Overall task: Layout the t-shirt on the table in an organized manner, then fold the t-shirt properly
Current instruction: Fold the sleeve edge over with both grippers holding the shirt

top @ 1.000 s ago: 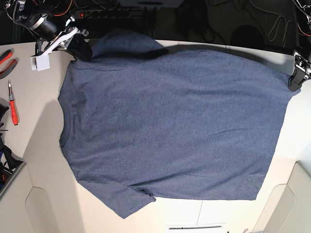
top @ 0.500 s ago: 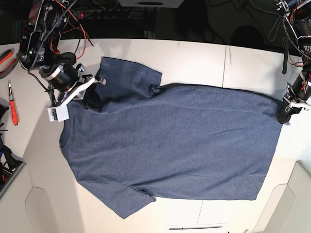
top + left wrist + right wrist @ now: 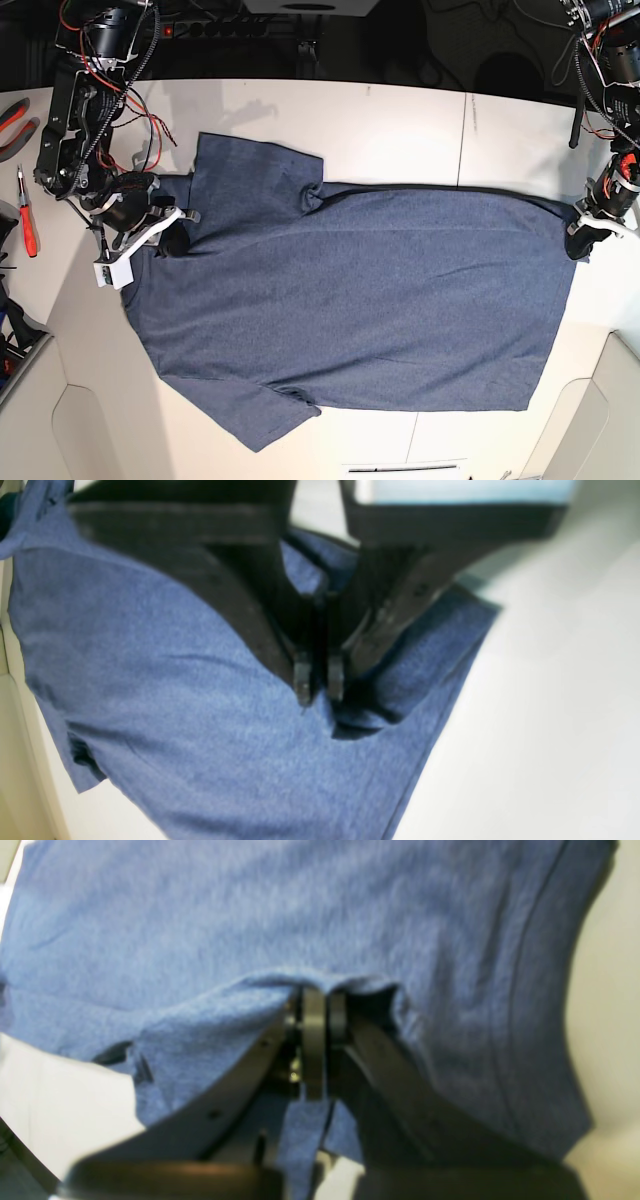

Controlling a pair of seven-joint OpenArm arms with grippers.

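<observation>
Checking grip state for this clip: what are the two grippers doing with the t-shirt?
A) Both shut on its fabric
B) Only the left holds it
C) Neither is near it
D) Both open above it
A: the left gripper and right gripper each pinch a fold of the t-shirt between closed jaws.

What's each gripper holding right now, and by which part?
Both are shut on the t-shirt. The right gripper pinches the shoulder area by the collar; the left gripper pinches a hem corner.
</observation>
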